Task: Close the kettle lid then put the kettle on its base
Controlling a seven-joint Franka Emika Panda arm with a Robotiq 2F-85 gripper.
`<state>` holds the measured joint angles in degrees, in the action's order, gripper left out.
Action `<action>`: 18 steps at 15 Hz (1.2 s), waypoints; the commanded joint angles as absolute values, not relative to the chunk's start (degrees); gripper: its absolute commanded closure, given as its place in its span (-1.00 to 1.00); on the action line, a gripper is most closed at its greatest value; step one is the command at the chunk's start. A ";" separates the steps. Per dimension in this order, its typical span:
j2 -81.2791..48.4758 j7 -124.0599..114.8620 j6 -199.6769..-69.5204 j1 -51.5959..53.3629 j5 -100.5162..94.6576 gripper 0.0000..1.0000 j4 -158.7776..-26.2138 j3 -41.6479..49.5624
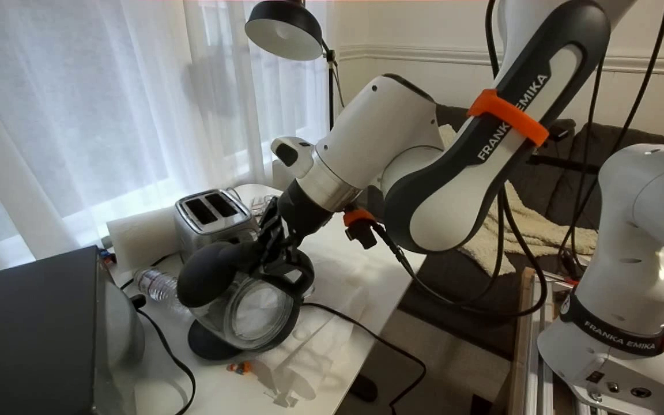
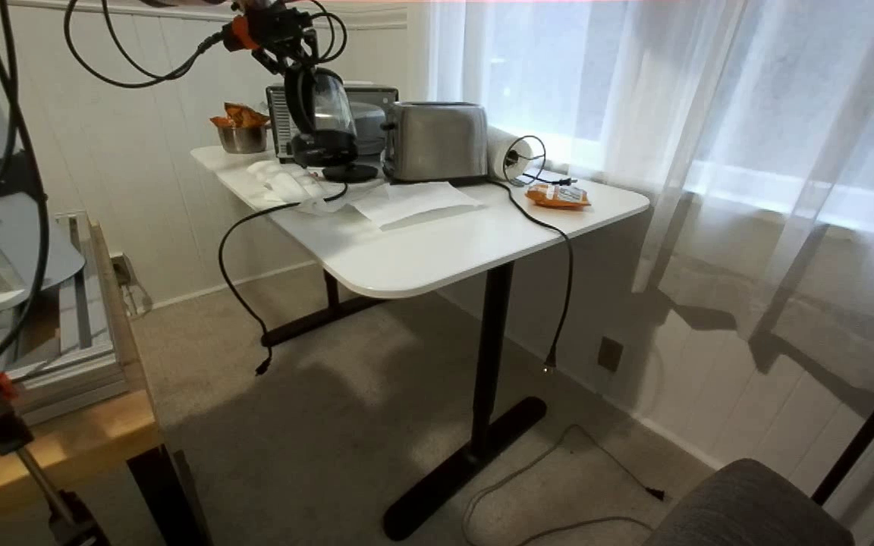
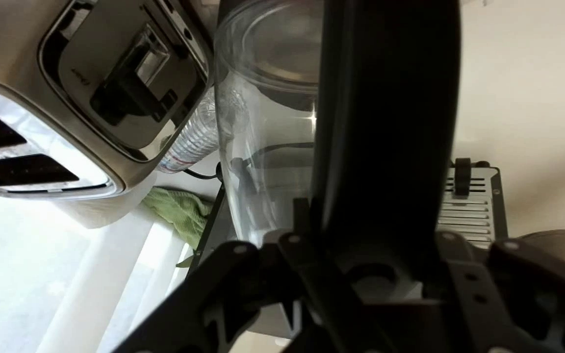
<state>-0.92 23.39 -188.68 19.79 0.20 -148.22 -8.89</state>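
- Kettle (image 2: 336, 108): up off the counter (image 2: 422, 262), glass body showing, near its base; you have it by the handle (image 3: 390, 122).
- Your fingers (image 3: 307, 262): clamped on that black handle, one to each side of it in the wrist view.
- Base (image 1: 208, 344): black disc, flat on the counter, lower than your kettle and partly hidden behind it in an exterior view.
- Dark cord (image 2: 221, 246): leads from beside the base, over the counter's edge, down to the floor.
- Toaster (image 2: 441, 144): silver, near the kettle; white paper sheet (image 2: 416, 203) just beside it.
- Clear bottle (image 1: 156, 283): between the toaster and a boxy dark appliance (image 1: 26, 334).
- Paper towel roll (image 1: 139, 236): beside the toaster, curtain (image 1: 67, 115) side.
- Metal bowl (image 2: 242, 139): well apart from the toaster, orange wrapper (image 2: 243, 114) in it.
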 commanded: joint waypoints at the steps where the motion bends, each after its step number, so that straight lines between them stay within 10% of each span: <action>1: -1.69 20.13 -193.62 18.73 -1.02 0.62 -147.00 -9.72; 18: -8.55 -2.70 -216.47 8.36 -19.87 0.62 -146.43 -10.12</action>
<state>-7.94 0.92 -211.13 10.85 -15.53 -147.80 -10.15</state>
